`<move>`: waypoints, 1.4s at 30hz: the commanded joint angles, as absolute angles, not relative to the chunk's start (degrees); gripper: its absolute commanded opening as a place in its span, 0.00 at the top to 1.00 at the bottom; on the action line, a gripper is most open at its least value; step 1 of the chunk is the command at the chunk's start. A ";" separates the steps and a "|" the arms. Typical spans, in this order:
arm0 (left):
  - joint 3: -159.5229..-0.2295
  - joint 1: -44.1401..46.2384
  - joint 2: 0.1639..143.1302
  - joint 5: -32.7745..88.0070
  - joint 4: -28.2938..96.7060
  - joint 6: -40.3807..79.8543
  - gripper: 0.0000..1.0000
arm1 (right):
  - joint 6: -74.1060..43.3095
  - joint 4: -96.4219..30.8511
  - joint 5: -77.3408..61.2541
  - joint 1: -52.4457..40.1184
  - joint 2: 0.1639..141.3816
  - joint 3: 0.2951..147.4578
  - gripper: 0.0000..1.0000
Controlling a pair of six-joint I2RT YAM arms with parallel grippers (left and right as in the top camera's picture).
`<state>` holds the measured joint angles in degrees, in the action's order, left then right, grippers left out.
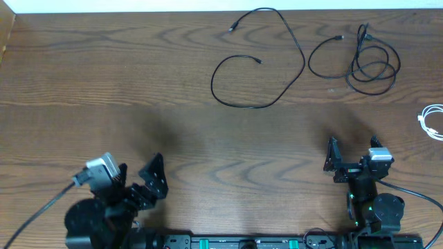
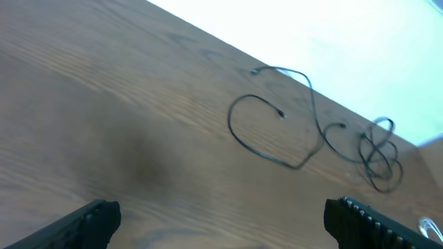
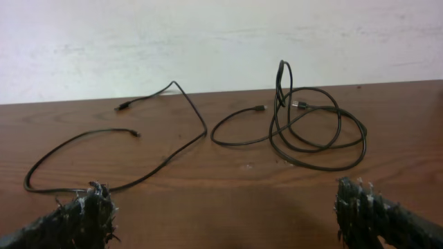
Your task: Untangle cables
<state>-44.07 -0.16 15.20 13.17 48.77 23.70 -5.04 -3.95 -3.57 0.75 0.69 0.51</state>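
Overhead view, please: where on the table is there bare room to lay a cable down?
Bare: the left half of the table, up to the long black cable, and the band in front of the left gripper and right gripper. Crowded: far right, around the coiled black cable and white cable.

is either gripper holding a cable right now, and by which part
Nothing is held. The left gripper and the right gripper are both open and empty; the cables lie well beyond them, untouched.
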 commanded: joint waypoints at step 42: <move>-0.23 2.61 0.08 7.05 3.60 2.33 0.02 | -5.52 -4.03 -3.11 1.08 0.32 0.30 0.01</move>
<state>-1.41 2.37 0.62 8.29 1.67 7.64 -5.04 -3.88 -3.53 0.75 0.64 0.47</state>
